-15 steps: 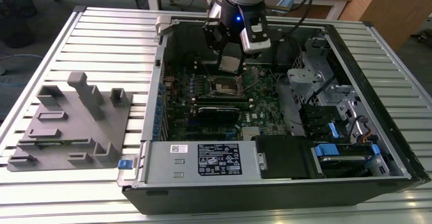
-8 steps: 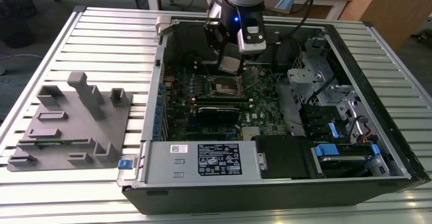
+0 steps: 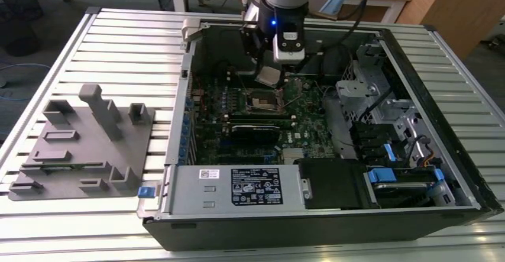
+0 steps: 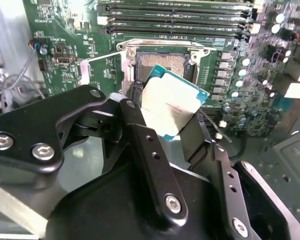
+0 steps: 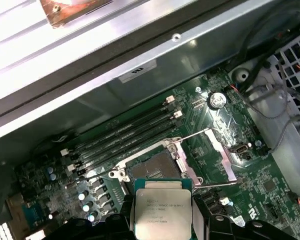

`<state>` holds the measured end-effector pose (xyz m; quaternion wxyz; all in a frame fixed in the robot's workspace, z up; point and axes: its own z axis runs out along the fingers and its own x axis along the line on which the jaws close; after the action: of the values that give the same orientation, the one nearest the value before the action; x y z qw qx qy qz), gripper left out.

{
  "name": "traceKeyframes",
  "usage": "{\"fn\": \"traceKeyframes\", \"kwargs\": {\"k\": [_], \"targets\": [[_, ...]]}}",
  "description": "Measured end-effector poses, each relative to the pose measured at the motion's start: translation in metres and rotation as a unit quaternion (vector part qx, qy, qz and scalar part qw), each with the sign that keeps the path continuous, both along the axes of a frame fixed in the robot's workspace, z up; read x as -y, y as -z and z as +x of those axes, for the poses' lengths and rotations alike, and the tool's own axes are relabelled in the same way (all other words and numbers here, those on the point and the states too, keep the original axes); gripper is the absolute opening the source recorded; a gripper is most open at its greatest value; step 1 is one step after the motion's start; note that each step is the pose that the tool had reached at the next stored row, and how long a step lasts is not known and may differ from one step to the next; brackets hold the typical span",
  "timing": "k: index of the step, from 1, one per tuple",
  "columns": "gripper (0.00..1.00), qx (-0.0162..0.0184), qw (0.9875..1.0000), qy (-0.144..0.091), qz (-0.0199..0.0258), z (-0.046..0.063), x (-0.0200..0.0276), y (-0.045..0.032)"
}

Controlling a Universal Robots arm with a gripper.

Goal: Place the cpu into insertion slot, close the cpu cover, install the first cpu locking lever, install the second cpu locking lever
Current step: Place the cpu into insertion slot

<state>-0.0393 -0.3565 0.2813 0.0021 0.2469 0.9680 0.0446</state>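
Arm, one, reaches down into one open computer case lying on a slatted table in the exterior view. The gripper is closed on one cpu, held in the air, tilted, flat face toward the camera. One insertion slot sits on the green board just below the cpu in the picture, its dark centre bare; the cpu is not seated. One grey fixture stands on the table to the exterior view's left of the case, well apart from the gripper.

Second wrist view: the cpu is pinched at opposite edges between two black fingers. Its pale face is toward the camera and a teal rim shows. It is nearly square, only a little longer one way. One corner points at the insertion slot. Cannot tell the gap between cpu and slot. One cpu cover is swung open beside the slot.

First wrist view: the cpu has its metal top facing the camera, edges turned somewhat from the insertion slot's. The cpu cover is flipped out beside the slot, green board showing through its window. Four long black memory slots lie past the slot, parallel to each other.
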Motion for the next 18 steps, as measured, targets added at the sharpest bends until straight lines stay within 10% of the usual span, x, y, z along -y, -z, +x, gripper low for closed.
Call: {"fn": "traceKeyframes", "kwargs": {"k": [18], "targets": [[0.54, 0.0, 0.9978, 0.067, 0.0, 0.0, 0.0, 0.0016]]}}
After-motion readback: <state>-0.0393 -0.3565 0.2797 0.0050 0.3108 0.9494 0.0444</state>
